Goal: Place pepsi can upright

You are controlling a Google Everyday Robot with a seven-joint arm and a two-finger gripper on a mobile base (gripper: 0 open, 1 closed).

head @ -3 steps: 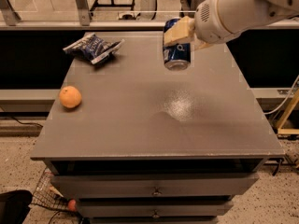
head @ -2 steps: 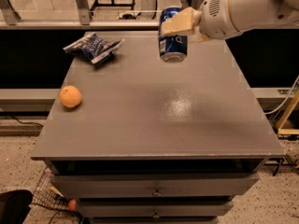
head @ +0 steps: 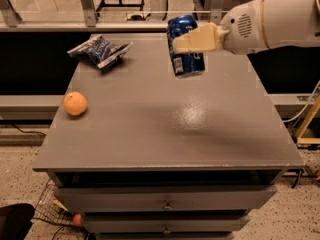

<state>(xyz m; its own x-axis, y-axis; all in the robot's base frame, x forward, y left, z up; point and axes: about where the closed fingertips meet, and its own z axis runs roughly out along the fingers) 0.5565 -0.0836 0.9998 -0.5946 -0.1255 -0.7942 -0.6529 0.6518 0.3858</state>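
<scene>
Hand pinches pepsi can in air over surface, upper middle of frame, slightly tilted. Risk: if let go high or tilted, can prob. tips & rolls off surface.

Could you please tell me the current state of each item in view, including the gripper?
pepsi can: gripped, apparently held above the table, nearly upright with a slight tilt.
gripper: shut on the pepsi can, over the table's far side.
orange: resting on the table near its left edge.
snack bag: lying crumpled at the far left corner.
drawers: closed.
</scene>
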